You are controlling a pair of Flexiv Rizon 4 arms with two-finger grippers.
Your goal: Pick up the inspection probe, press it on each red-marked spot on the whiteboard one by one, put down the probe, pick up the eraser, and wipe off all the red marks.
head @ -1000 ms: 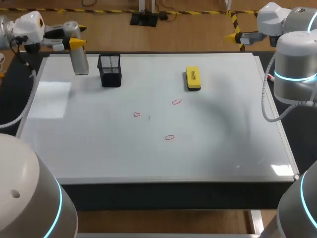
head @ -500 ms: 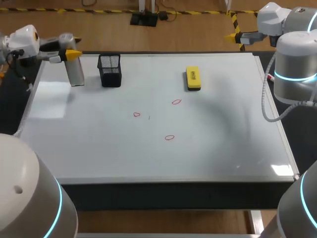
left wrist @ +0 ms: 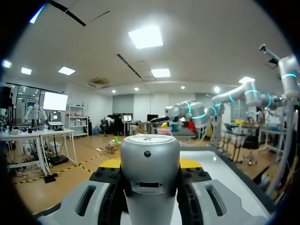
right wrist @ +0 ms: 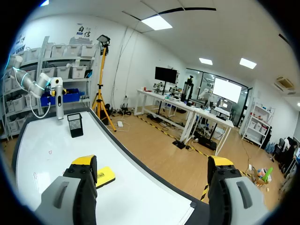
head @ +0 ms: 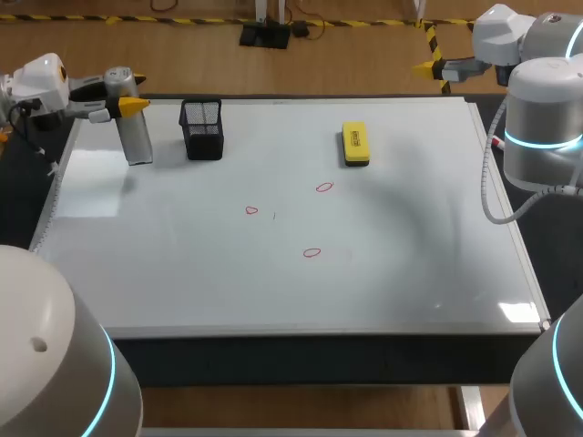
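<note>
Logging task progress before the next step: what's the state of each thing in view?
left gripper: shut on the inspection probe.
inspection probe: gripped, near upright, beside the mesh holder, away from the marks.
right gripper: open, empty.
eraser: lying on the whiteboard, untouched.
red marks: three, unwiped.
mesh holder: upright.

Bright overhead light is falling on the glossy white rectangular whiteboard [head: 273, 282]; glare is shining at its left side and front right corner, soft shadow lying across its right half.
</note>
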